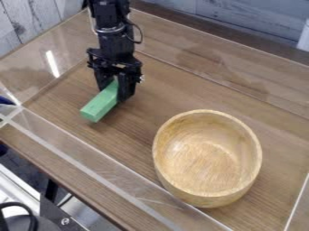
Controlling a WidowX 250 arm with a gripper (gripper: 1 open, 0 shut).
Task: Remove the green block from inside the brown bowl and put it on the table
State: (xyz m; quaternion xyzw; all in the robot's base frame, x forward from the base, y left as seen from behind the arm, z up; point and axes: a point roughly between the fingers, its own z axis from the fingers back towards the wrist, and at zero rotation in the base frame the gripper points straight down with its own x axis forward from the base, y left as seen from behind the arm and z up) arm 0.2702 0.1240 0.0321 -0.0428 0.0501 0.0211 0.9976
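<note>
My pincer [121,84] is clamped on the upper end of the green block [101,104], which slants down onto the surface [205,86] below me, outside the brown bowl [209,156]; it looks light, stiff, smooth-sided.

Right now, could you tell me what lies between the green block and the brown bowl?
Nothing: in the camera view, only bare table separates the green block, clamped by the gripper, from the empty brown bowl.
</note>
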